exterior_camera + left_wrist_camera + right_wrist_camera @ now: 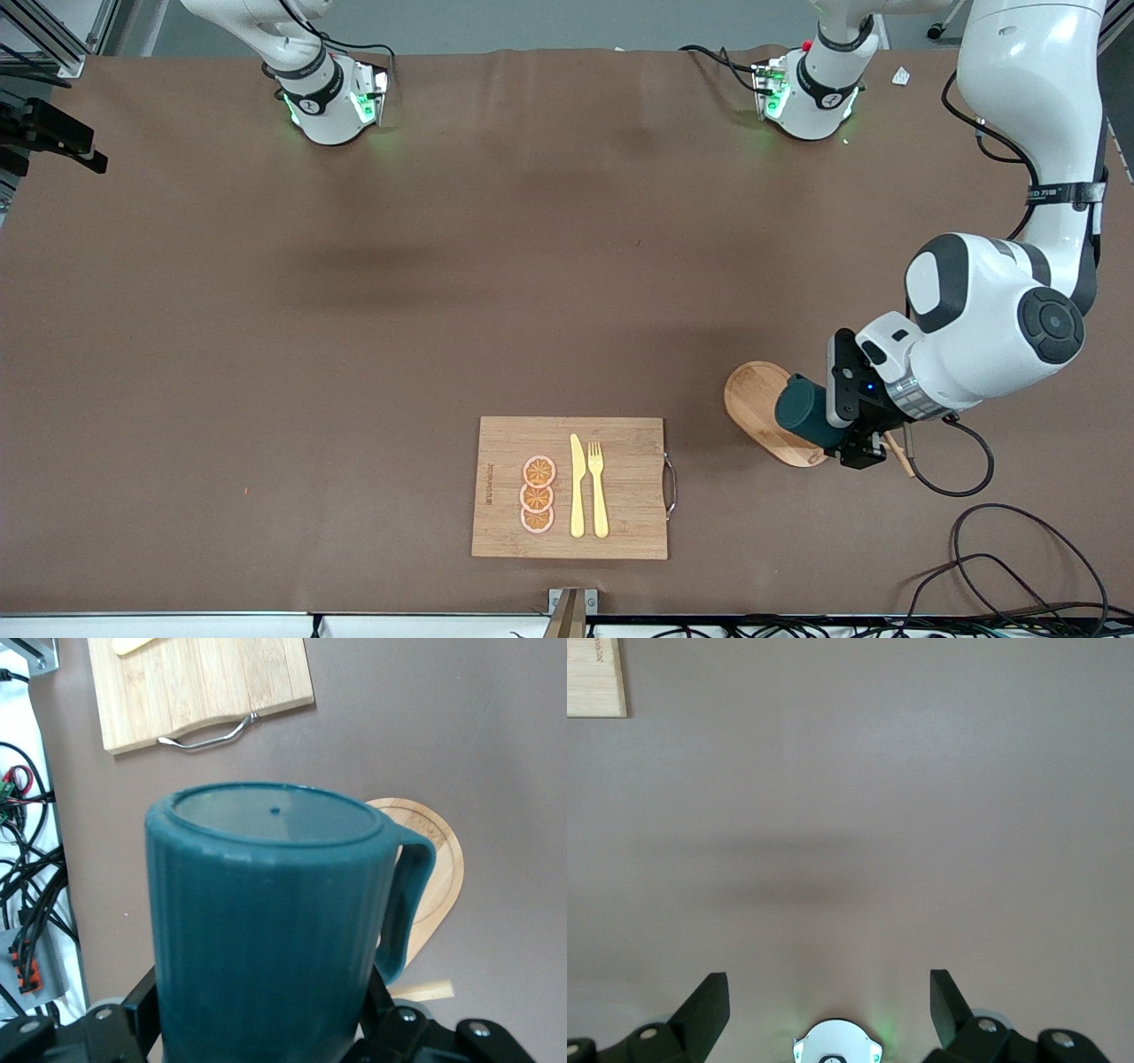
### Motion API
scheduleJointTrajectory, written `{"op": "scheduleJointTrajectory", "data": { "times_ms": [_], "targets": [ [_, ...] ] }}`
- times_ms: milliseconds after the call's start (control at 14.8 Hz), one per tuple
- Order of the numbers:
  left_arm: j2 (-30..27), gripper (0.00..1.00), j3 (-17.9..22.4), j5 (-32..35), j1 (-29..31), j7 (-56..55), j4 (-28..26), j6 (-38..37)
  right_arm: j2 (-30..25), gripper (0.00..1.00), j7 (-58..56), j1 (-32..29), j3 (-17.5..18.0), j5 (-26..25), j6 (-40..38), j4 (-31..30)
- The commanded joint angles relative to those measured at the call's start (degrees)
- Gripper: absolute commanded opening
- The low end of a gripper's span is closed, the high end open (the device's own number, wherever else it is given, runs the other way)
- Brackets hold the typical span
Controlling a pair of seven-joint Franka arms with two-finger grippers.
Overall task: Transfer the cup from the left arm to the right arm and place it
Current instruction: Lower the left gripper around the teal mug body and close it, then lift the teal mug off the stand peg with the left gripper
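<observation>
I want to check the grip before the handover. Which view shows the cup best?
The left wrist view: the cup fills it, ribbed wall, flat base and handle plain, clamped in the left tool. The front view shows it small, on its side over the oval wooden base. The right wrist view shows none of it.

Dark teal, vertically ribbed cup (804, 412) at right of the frame; pale wood oval base (753, 403) beneath; light bamboo board (620, 523) at lower centre; yellow knife (577, 487), yellow fork (598, 487); orange slices (538, 494); brown table (354, 354).
</observation>
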Motion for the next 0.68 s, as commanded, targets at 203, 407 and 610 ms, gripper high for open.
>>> {"op": "scheduleJointTrajectory", "data": {
  "times_ms": [203,407,610],
  "targets": [
    [-2.4,0.64,-1.9,-1.1,-0.5,-1.1,1.1,-3.2,-0.9,1.00,-0.8,-1.2,0.6,0.4,-0.1,-1.0],
    [-2.7,0.63,-3.2,-1.1,-0.4,-2.2,1.1,-3.7,-0.9,1.00,-0.8,-1.2,0.5,0.4,-0.1,-0.9],
    [-3.6,0.63,-4.6,-0.8,-0.7,-5.5,1.1,-5.2,-0.9,1.00,-0.8,-1.2,0.5,0.4,-0.1,-1.0]
  ]
}}
